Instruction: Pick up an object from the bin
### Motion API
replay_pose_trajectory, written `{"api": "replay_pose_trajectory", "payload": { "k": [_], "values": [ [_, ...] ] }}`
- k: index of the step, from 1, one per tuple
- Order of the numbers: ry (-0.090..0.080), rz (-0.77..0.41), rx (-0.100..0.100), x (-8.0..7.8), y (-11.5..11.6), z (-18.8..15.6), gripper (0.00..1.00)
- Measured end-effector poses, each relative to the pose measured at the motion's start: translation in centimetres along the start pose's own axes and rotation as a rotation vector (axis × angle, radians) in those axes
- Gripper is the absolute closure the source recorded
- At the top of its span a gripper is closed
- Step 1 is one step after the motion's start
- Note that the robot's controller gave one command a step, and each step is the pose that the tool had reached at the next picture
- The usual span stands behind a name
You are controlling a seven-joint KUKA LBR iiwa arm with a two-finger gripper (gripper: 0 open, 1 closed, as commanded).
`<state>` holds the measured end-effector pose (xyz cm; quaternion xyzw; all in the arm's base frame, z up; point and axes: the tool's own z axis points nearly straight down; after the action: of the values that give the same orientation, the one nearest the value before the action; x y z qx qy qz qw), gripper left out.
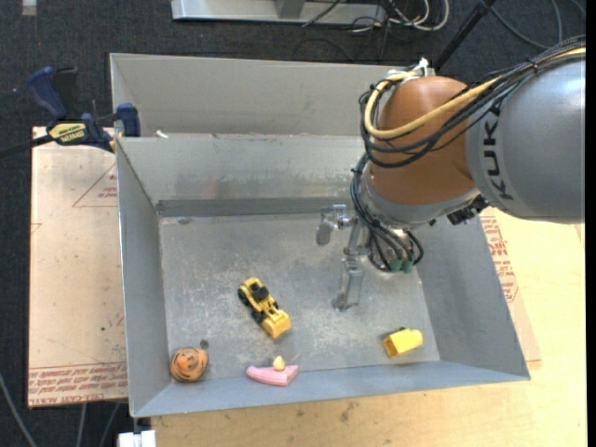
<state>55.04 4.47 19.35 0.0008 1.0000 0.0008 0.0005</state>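
My gripper (pixel 337 264) hangs over the bare floor in the right middle of the bin, open, its two grey fingers apart and nothing between them. A small yellow toy digger (pixel 264 307) lies to its lower left, a short way off. A yellow block-shaped piece (pixel 402 343) rests near the front wall, below and to the right of the gripper. Neither thing touches the fingers.
An orange ball-like thing (pixel 188 364) sits in the front left corner. A pink flat piece with a pale knob (pixel 272 373) lies against the front wall beside it. The arm's orange cover and cables overhang the bin's right rear part.
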Motion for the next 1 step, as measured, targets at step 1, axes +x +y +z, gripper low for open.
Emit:
{"api": "replay_pose_trajectory", "payload": {
  "k": [1],
  "values": [
    [0.0, 0.0, 0.0, 0.0, 0.0, 0.0, 0.0]
  ]
}}
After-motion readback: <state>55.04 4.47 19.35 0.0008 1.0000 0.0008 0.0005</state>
